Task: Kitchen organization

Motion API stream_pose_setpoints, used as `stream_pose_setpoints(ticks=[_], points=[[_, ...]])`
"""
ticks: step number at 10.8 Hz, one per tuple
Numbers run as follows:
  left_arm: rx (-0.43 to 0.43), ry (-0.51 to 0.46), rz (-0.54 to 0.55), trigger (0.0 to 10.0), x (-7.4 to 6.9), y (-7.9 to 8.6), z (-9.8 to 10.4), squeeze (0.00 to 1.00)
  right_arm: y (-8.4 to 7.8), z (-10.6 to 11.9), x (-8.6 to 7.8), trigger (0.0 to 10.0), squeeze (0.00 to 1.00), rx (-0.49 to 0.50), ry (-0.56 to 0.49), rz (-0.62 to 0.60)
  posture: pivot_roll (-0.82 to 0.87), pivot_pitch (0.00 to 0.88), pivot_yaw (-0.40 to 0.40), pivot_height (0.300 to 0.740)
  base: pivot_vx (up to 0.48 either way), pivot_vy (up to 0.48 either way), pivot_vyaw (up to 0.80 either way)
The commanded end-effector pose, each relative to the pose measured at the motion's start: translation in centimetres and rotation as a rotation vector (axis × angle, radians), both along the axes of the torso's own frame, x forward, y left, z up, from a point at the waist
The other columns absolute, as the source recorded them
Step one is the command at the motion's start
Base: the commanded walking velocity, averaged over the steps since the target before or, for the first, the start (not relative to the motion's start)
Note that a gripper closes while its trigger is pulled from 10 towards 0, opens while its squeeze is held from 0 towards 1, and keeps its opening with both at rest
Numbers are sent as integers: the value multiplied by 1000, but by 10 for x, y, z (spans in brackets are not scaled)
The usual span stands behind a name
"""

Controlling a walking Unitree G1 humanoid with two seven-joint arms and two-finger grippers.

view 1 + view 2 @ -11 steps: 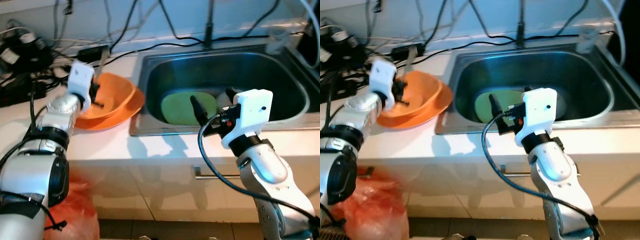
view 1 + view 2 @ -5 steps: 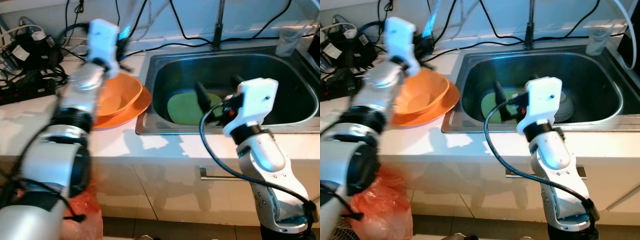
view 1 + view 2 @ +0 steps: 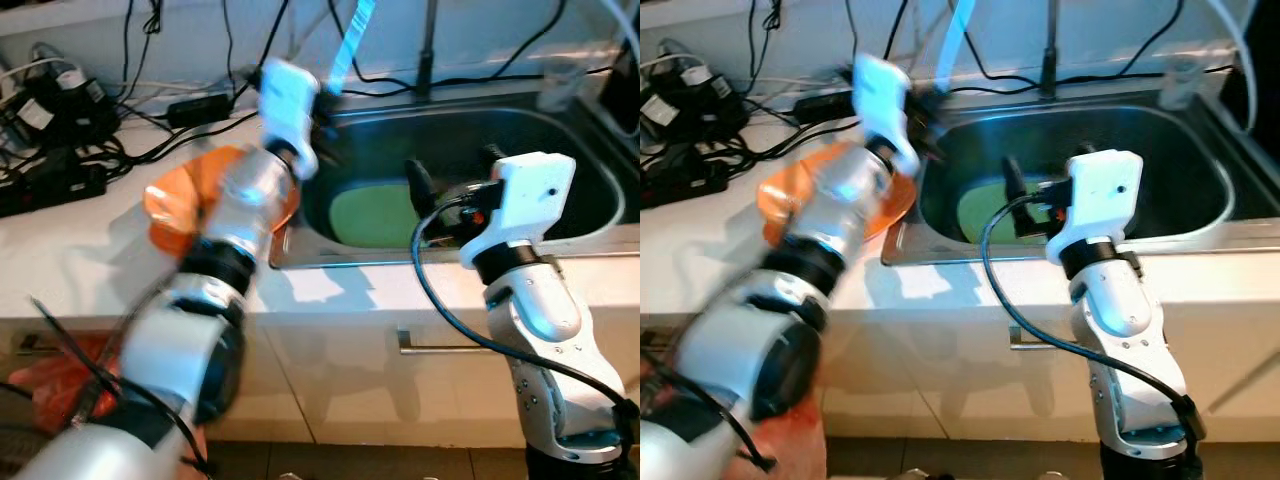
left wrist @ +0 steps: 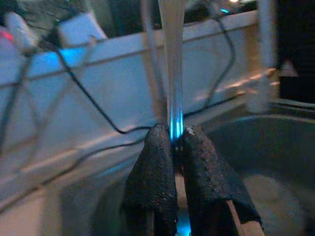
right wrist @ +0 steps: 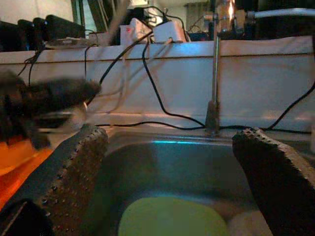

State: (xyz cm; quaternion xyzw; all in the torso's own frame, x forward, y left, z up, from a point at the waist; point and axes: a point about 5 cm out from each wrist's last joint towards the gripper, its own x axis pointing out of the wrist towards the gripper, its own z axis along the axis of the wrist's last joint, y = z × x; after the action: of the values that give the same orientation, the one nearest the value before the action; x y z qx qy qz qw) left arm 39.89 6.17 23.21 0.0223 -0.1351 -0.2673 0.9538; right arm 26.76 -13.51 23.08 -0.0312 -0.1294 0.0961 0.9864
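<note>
Two grippers working: left gripper (image 3: 322, 98), upper centre, is pinching a thin flat utensil (image 3: 352, 35) over the sink (image 3: 590, 215) edge, beside the orange bowls (image 3: 165, 200). Lowering it slowly, upright, looks safest. Right gripper (image 3: 455, 180) is hovering spread wide above the green plate (image 3: 370, 215).

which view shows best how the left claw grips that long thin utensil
The left wrist view: the left claw is shut on the thin utensil, both fingers pressing its shaft. The eye views show it blurred, above the sink's left edge.
</note>
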Motion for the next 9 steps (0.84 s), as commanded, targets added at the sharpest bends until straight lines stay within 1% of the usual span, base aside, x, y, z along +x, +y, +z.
stream_pose_setpoints(ticks=[1, 2, 3, 4, 6, 8, 9], points=[[3, 17, 0, 0, -1, 3, -5, 0, 3, 4, 0, 10000, 102, -3, -15, 19, -241, 0, 143, 740, 0, 0, 0], [-12, 54, -18, 0, -4, -2, -17, 0, 2, 4, 0, 10000, 82, -8, -14, 18, -248, 0, 139, 740, 0, 0, 0], [-16, 66, -70, 0, -11, -11, -26, 0, 0, 4, -1, 10000, 31, -12, -12, 18, -255, 0, 135, 740, 0, 0, 0], [3, 52, -133, 0, -17, -20, -31, 0, -1, 4, -1, 10000, 0, -9, -7, 17, -256, 0, 134, 740, 0, 0, 0], [24, 8, -235, 0, -29, -29, -33, 0, -1, 2, 3, 10000, 0, 20, 12, 45, -242, 0, 133, 740, 0, 0, 0], [7, 6, -284, 0, -36, -31, -37, 0, 5, -3, 11, 10000, 0, 63, 50, 127, -224, 0, 133, 740, 0, 0, 0], [-3, -9, -327, 0, -43, -33, -35, 0, 8, -2, 15, 10000, 0, 101, 58, 172, -206, 0, 133, 740, 0, 0, 0]])
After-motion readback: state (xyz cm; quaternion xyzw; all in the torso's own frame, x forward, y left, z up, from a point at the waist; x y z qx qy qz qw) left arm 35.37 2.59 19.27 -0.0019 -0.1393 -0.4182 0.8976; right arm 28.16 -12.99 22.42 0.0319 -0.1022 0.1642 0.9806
